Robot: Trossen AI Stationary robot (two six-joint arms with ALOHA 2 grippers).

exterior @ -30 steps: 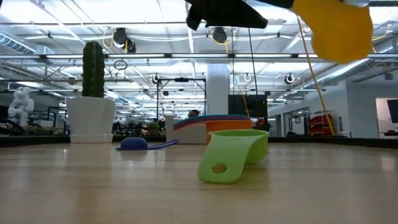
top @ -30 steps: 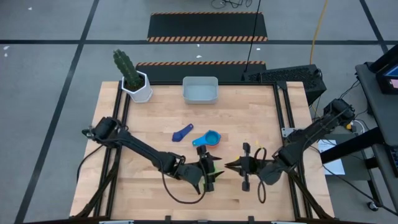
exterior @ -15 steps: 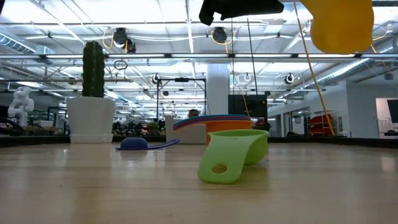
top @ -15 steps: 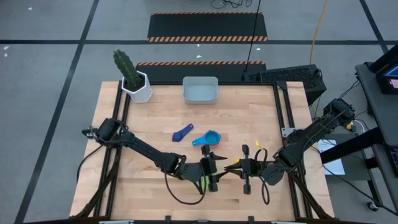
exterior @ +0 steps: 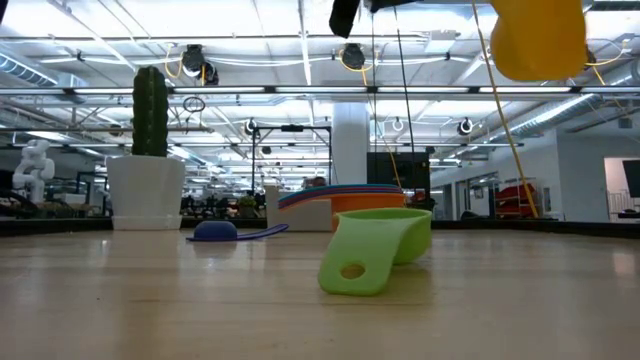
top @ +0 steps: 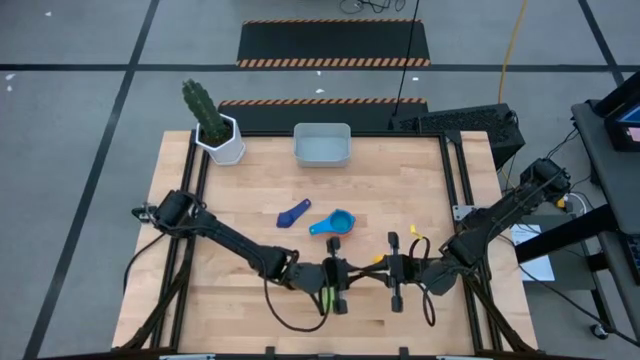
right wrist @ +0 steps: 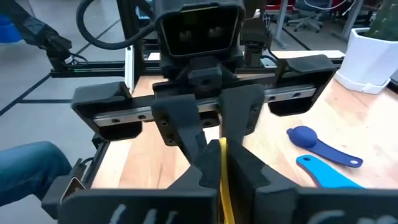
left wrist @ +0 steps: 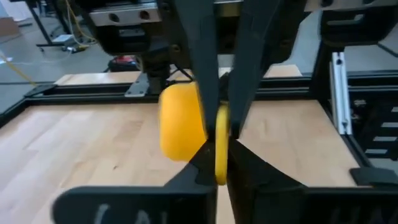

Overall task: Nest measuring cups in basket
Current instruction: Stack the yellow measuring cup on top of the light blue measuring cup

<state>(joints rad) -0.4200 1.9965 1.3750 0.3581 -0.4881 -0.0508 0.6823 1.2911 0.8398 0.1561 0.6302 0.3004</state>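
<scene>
Wooden surface [top: 240, 200] on a grey floor; a hall with ceiling lights lies behind in the low view. The yellow measuring cup [exterior: 538, 38] is cut off at the low view's upper edge, and from above it is largely hidden between the two grippers. Both arms reach well above the near part of the table and meet tip to tip. The left gripper [top: 343, 276] has its jaws closed on the yellow cup's handle; the right gripper [top: 380, 268] has its jaws clamped on the same handle. The green cup [exterior: 377, 247] lies on its side beneath. The basket [top: 322, 144] stands at the far edge.
</scene>
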